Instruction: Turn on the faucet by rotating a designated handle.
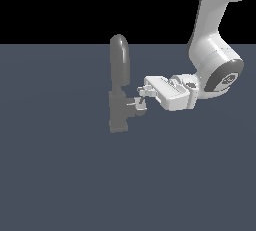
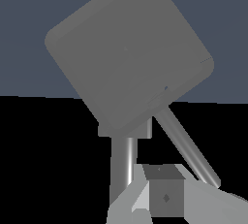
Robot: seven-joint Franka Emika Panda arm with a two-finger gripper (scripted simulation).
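Glossy white arm [image 1: 212, 35], dark joint cap [image 1: 226, 79]

Exterior view: off-arm, elevated, looks across dark counter [image 1: 60, 175], mid-distance; faucet [image 1: 119, 85] side-on, hand [image 1: 142, 97] reaching in from exterior view's right. Wrist view: very close, faces faucet [image 2: 128, 56] along hand. Shared: faucet, fingertips [image 2: 164, 196].

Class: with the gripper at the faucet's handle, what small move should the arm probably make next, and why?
Probably start a short push that swings the handle round. The gripper already sits against it at the faucet's base, on the exterior view's right. Whether the jaws are clamped cannot be told.
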